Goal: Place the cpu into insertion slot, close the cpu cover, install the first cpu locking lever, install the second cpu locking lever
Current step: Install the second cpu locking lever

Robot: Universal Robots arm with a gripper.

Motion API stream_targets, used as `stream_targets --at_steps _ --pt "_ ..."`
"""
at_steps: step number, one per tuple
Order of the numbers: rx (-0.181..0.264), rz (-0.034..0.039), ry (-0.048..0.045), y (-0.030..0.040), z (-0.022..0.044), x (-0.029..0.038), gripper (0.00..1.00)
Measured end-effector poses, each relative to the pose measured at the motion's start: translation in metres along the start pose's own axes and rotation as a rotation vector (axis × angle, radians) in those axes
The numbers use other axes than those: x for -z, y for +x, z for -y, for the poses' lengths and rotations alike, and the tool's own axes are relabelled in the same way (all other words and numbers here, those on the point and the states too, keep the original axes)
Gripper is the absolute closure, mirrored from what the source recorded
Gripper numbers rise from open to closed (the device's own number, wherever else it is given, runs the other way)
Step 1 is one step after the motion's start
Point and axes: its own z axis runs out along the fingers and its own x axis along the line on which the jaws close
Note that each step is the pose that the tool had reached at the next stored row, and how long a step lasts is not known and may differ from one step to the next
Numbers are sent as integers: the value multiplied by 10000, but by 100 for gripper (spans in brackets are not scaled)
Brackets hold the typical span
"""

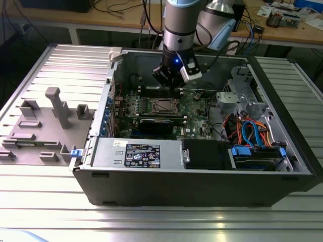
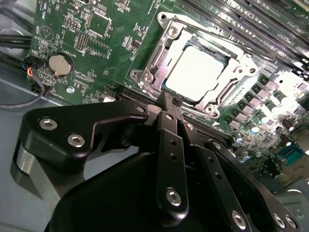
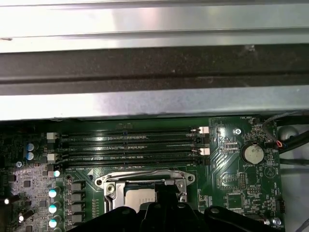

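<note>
1. Green board (image 1: pixel 151 108) lies flat inside the open grey computer case (image 1: pixel 202 176), which sits on a ribbed metal worktop (image 1: pixel 45 191).
2. The insertion slot (image 2: pixel 195 72) is a square socket with a silver rim, near the middle of the board.
3. The cpu (image 2: pixel 198 72) sits flat in that slot. Its shiny grey top shows through the big window.
4. The cpu cover (image 2: pixel 161 58) lies down flat around the chip, like a silver frame.
5. The black tool (image 2: pixel 170 104) hangs just above the board, right beside the edge of the slot.
6. Its two fingers are pressed close together, with no gap, and they hold nothing.
7. In the first wrist view, the long black memory slots (image 3: pixel 130 145) run beside the socket.
8. A round silver battery (image 2: pixel 61 64) sits on the board, well apart from the slot.
9. In the exterior view, grey plastic blocks (image 1: pixel 55 121) stand on the worktop to the exterior view's left of the case.
</note>
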Motion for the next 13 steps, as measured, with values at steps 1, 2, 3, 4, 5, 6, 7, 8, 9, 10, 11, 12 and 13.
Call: stream_targets --at_steps 1,2,3,4,5,6,7,8,9,10,11,12,13 --pt "0 0 1 0 15 1 89" --pt "0 0 1 -1 22 1 89" --pt "0 0 1 -1 31 2 89" --pt "0 0 1 -2 40 2 89" --pt "0 0 1 -2 48 3 89" --pt "0 -1 2 -2 63 3 89" --pt "0 0 1 -3 72 3 89" --pt "1 0 1 -3 79 3 89" --pt "0 0 0 -3 87 4 89" --pt "0 0 1 -4 93 4 89" --pt "-1 1 0 -3 95 3 89" --pt "-2 1 1 -4 95 3 89" --pt "-1 0 2 -4 96 3 89"
